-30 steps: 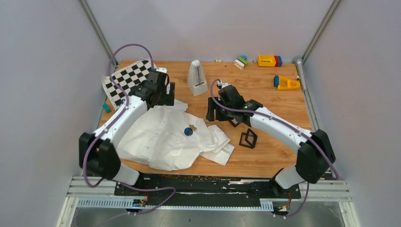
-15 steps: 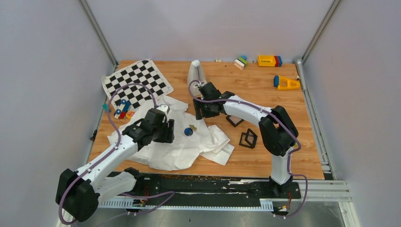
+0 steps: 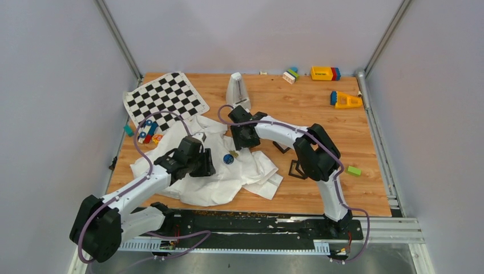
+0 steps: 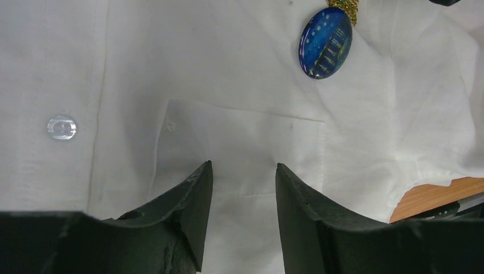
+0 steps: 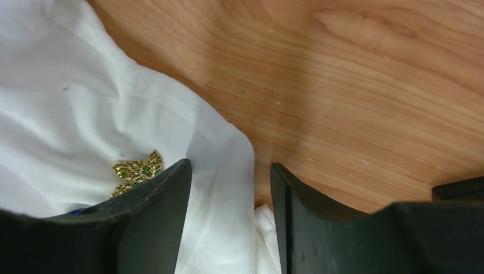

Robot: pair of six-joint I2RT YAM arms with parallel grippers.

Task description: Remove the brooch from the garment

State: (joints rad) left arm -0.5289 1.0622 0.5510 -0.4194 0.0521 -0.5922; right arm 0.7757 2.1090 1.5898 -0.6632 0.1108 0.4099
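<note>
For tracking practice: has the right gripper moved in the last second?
Yes, leftward: the right gripper, earlier right of the white tapered object, now sits directly below it in the top view.

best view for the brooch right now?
Left wrist: the brooch shows close and nearly whole, a blue oval with gold-green glitter on the garment. Right wrist catches only a part, the rest behind a finger; top external shows a tiny speck.

White links on left arm (image 3: pixel 136 187) & right arm (image 3: pixel 281 130), blk joints, purple cables (image 3: pixel 139 146), blk fingers (image 4: pixel 188 222)
</note>
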